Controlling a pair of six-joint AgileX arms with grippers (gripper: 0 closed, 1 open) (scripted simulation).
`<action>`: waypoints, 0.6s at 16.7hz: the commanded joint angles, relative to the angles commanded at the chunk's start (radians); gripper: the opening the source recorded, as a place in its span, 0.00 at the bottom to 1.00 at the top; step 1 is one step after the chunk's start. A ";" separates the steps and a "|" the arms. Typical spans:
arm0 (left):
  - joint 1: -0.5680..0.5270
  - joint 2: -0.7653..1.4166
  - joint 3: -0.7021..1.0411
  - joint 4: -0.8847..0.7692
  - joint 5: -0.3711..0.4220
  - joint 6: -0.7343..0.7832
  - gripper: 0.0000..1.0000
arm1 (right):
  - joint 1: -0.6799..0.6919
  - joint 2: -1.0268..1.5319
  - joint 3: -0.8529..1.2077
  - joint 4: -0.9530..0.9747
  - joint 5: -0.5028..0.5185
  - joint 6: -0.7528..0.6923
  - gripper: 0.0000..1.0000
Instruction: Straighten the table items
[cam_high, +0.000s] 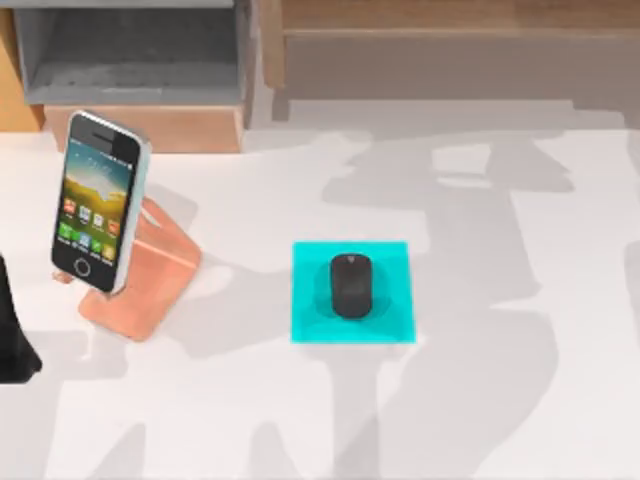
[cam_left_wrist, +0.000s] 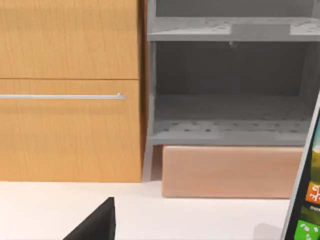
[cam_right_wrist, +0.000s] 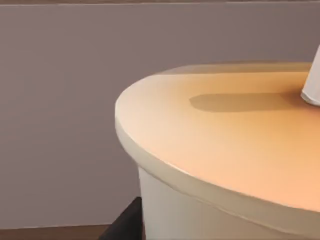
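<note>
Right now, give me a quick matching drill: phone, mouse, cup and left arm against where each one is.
Things:
1. phone
2. mouse
3. cup
4. left arm

Places:
A. on the cyan pad
B. close up in the right wrist view, straw in its lid
C. at the table's left edge
D. propped on the pink stand

Pairs: 1-D, 2-A, 3-B, 4-C

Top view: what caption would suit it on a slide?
Smartphone propped on a pink stand, black mouse on a cyan pad.
</note>
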 joint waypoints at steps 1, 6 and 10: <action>0.000 0.000 0.000 0.000 0.000 0.000 1.00 | -0.014 0.017 0.047 -0.058 -0.024 -0.002 0.00; 0.000 0.000 0.000 0.000 0.000 0.000 1.00 | -0.041 0.075 0.234 -0.296 -0.108 -0.027 0.00; 0.000 0.000 0.000 0.000 0.000 0.000 1.00 | -0.044 0.083 0.263 -0.336 -0.121 -0.034 0.00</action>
